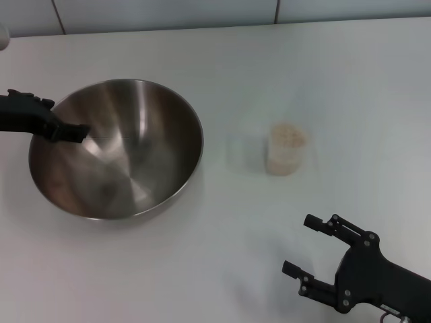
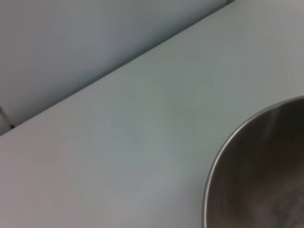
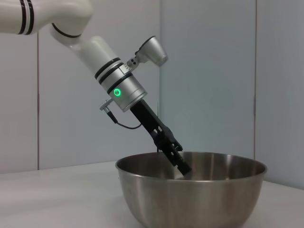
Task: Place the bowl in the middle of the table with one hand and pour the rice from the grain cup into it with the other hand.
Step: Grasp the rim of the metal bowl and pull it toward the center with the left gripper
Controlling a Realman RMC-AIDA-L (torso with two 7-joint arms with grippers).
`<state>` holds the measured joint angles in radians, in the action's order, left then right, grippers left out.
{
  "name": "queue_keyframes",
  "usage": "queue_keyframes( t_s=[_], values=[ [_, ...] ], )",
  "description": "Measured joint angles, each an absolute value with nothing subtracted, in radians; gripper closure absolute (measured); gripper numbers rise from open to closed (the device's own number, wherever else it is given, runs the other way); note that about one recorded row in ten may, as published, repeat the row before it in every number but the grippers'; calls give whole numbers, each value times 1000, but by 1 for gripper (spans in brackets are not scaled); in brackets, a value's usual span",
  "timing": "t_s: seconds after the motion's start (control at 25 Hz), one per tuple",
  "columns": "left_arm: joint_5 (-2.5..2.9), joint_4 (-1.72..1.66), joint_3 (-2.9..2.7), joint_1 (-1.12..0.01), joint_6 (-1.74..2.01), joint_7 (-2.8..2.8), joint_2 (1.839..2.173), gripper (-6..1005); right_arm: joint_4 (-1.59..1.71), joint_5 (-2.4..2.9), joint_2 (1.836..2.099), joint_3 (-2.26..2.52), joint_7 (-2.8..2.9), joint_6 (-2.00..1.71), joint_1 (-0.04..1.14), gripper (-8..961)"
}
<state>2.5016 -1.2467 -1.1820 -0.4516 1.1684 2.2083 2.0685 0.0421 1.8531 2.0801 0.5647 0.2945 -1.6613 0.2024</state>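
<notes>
The steel bowl [image 1: 124, 151] stands on the left part of the white table [image 1: 222, 60]. My left gripper [image 1: 67, 131] is at the bowl's left rim, shut on it, with one finger inside the bowl. The right wrist view shows that gripper [image 3: 178, 161] reaching over the rim of the bowl [image 3: 190, 199]. The bowl's rim [image 2: 213, 175] also shows in the left wrist view. The clear grain cup [image 1: 286, 149] stands upright right of the bowl, filled with rice [image 1: 287, 134]. My right gripper [image 1: 300, 244] is open and empty near the front right, apart from the cup.
A wall of pale panels [image 1: 168, 12] runs behind the table's far edge. A bare strip of table [image 1: 236, 195] lies between bowl and cup.
</notes>
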Motion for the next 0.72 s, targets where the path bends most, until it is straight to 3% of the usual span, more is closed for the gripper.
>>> queue_keyframes(
  t_s=[0.4, 0.64, 0.68, 0.72],
  values=[
    [2546, -1242, -1191, -475, 1197, 2220, 2069, 188, 42, 1853, 2080, 566, 295, -1661, 205, 185],
    [2566, -1245, -1188, -487, 1205, 2221, 2069, 375, 43, 1853, 2080, 567, 295, -1661, 207, 185],
    [2569, -1240, -1188, -496, 1212, 2221, 2069, 614, 42, 1853, 2080, 568, 294, -1661, 207, 185],
    [2569, -1240, -1188, -496, 1212, 2221, 2069, 634, 42, 1853, 2080, 568, 294, -1661, 207, 185]
  ],
)
